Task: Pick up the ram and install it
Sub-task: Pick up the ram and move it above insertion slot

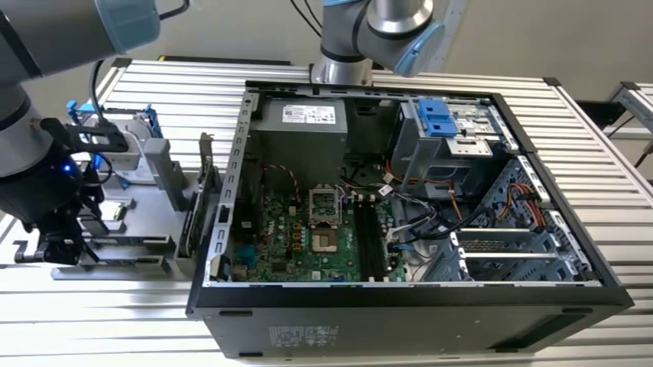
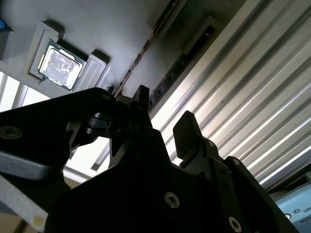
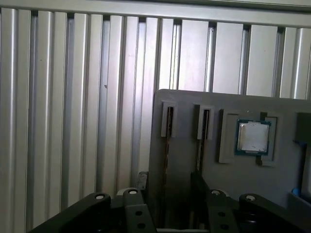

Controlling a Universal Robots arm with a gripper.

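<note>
Claw (image 3: 167, 194) released, poised over the ram (image 3: 168, 121), which stands on edge in the slot nearest the tray's (image 3: 184, 103) edge. Best to centre astride it, descend straight, and pinch its flat faces.

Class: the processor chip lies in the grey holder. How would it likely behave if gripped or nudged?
The processor chip looks like a thin flat square, so probably stiff and unable to roll. Its shiny metal top may be slippery. It lies in a recess of the grey holder, so a nudge likely won't shift it.
</note>
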